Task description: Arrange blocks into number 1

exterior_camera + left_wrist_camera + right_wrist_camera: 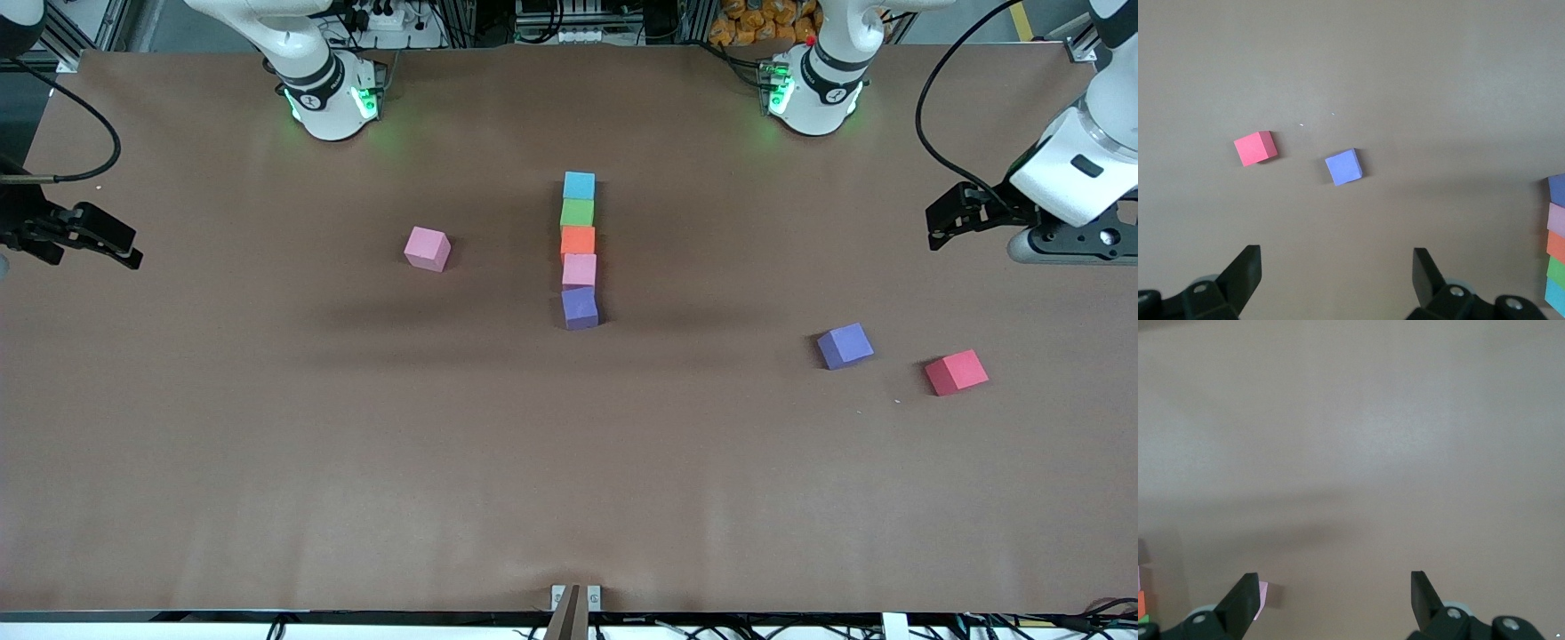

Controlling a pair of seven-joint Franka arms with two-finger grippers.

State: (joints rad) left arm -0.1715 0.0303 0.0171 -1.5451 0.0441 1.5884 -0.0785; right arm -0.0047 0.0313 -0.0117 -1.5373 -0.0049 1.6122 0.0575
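Five blocks form a straight column at mid-table: blue [579,185], green [577,212], orange [578,240], pink [579,270] and, nearest the front camera and slightly askew, purple [580,308]. A loose pink block [427,248] lies toward the right arm's end. A second purple block [845,345] [1343,167] and a red block [956,372] [1255,147] lie toward the left arm's end. My left gripper [951,216] [1337,273] hangs open and empty over its end of the table. My right gripper [107,238] [1335,600] hangs open and empty over the other end.
The brown table [356,462] is bare nearer the front camera. Both arm bases [331,98] [813,89] stand along the table's edge farthest from it. Black cables [933,89] hang by the left arm.
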